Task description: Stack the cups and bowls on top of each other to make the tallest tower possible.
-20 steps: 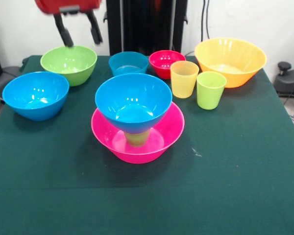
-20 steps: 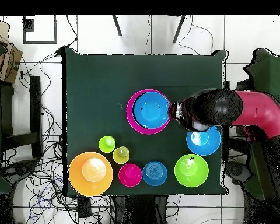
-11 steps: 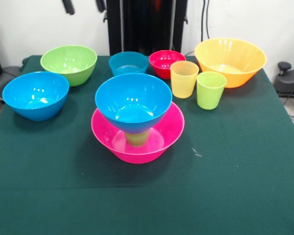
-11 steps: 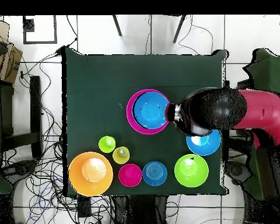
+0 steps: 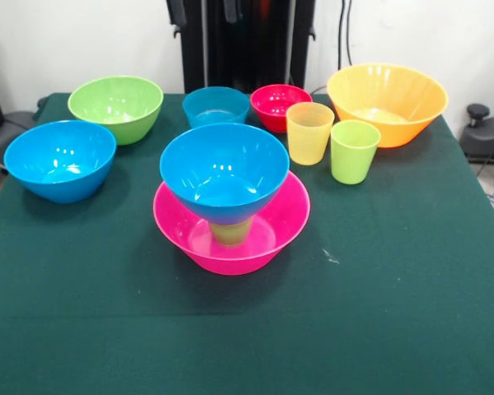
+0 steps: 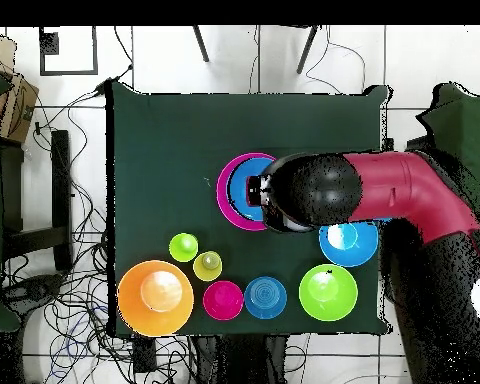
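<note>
Nowhere any readable writing; claw (image 5: 202, 10) tips barely at top edge, spread or pressed together unclear.

A glossy blue plastic bowl (image 5: 224, 181) tops a wide pink plastic bowl (image 5: 231, 233) (centre frame). The translucent yellow-orange tumbler (image 5: 309, 132) neighbours a lime tumbler (image 5: 353, 151) on dark green cloth (image 5: 379, 288).

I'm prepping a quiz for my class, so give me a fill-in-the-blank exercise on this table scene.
1. The tower's base is the ____ bowl.
2. Between that base and the blue bowl on top sits an upright ____.
3. Beside the yellow cup stands a ____ cup.
4. The biggest bowl at the back is ____.

Missing words: pink; cup; green; orange
</note>
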You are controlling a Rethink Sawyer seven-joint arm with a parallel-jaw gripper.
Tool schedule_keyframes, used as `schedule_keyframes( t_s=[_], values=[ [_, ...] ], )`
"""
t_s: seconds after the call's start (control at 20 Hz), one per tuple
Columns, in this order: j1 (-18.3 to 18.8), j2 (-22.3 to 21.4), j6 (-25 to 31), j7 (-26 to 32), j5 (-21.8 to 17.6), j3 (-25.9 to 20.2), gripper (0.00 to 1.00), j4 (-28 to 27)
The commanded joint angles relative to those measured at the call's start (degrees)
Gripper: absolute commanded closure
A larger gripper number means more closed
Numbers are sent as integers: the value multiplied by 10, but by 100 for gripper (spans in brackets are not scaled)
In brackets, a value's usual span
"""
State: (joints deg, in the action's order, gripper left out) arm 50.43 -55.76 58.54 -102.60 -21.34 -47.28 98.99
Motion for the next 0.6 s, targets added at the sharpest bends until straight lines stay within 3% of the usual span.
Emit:
schedule_keyframes(
  t_s=[0.05,0.6],
  values=[
    [-9,45,-41,13,-47,46,0,33],
    [-34,23,-79,-51,-21,64,0,83]
  ],
)
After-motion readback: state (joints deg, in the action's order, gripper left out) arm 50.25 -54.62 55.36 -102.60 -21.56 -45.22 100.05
